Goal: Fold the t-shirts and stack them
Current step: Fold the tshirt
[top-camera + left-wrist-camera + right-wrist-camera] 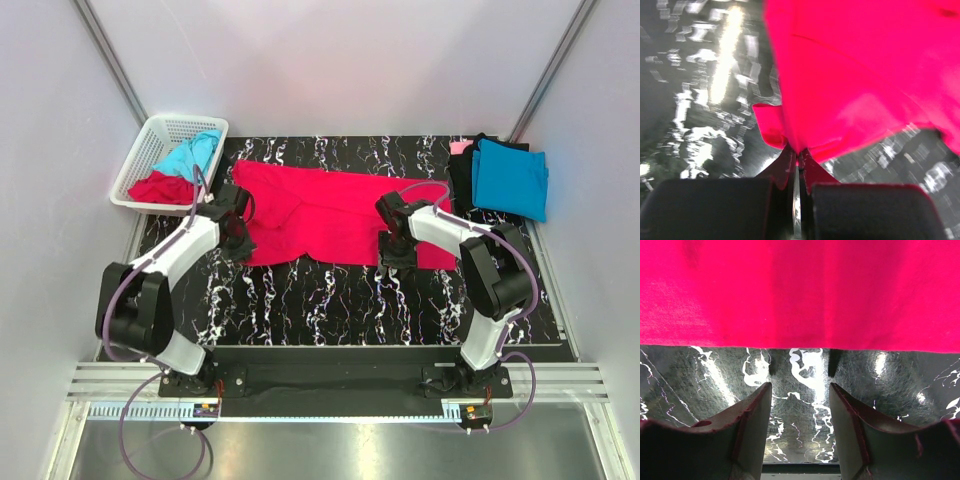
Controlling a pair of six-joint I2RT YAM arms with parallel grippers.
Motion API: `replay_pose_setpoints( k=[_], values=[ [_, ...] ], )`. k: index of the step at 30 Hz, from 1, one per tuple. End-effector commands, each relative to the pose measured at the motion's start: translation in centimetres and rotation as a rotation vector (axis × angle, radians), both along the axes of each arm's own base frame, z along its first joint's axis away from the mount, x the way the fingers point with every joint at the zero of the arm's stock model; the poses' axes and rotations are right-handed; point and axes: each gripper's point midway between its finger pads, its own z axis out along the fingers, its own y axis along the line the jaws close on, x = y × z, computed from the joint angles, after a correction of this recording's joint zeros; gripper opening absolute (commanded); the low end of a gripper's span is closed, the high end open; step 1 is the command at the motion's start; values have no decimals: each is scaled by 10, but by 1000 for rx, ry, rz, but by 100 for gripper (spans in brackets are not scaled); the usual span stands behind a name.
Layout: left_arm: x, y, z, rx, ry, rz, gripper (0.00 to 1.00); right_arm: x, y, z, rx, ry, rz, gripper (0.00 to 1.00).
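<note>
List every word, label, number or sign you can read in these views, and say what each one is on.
None can be read.
The red shirt, the folded blue shirt, the basket and the table show no print or label.
The small parts at the arm bases are too small to tell whether they carry any marking.

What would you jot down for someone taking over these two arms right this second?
Left pincer: shut on the near-left edge of the red t-shirt.
Right pincer: open, just short of its near hem.
Done: folded turquoise t-shirt on black t-shirt, far right, pink cloth behind.
To do: fold and stack the red one, then the blue shirt and crimson shirt in the basket.
</note>
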Motion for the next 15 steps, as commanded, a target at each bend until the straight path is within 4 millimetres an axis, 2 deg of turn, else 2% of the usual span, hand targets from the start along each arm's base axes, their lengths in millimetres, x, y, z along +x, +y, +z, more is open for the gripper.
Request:
replay_pose_setpoints(
  k=[1, 3, 4, 6, 8, 10, 12, 15],
  values=[
    [9, -34, 39, -160, -91, -137, 3, 8, 8, 7, 3, -28, 2, 56],
    [20, -40, 54, -178, -139, -169, 11, 8, 7, 6, 1, -24, 3, 56],
    [25, -40, 55, -176, -146, -171, 29, 8, 9, 5, 1, -24, 5, 56],
    [41, -44, 65, -183, -192, -189, 30, 9, 9, 5, 2, -22, 5, 56],
    [57, -47, 64, -182, -226, -188, 31, 9, 9, 3, -1, -18, 7, 56],
    [73, -58, 66, -224, -280, -218, 31, 9, 9, 2, -3, -16, 5, 56],
    [79, -57, 50, -203, -229, -192, 32, 9, 9, 1, -5, -13, 6, 56],
    [78, -56, 40, -196, -177, -177, 32, 7, 7, -1, -15, -9, 13, 55]
  ],
)
